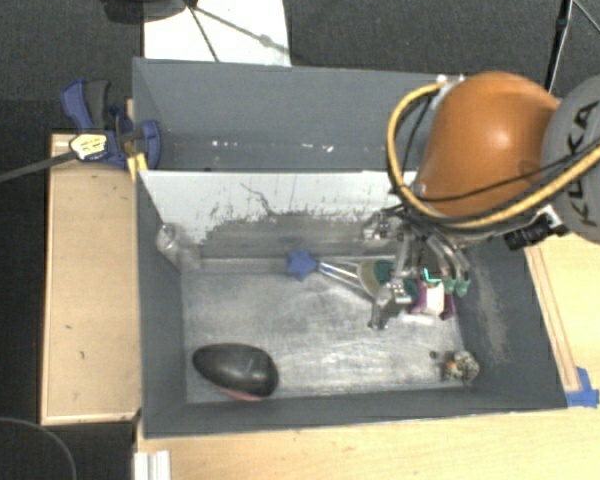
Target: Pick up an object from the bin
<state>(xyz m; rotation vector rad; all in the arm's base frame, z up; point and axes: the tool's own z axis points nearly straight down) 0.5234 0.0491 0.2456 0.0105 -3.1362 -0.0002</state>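
A dark, smooth oval lump (236, 369) is seen at the near left of the bin (280, 118) and a small brownish knot (458, 367) at its near right, both well apart from the gripper (408, 293). The gripper is poised farther in, right of centre, over a small white, magenta and green item (432, 300) just beside a blue-tipped metal spoon (330, 268). Whether the gripper is spread or closed cannot be told; the item is judged light, stiff and easily tipped, best taken across its narrow white body.
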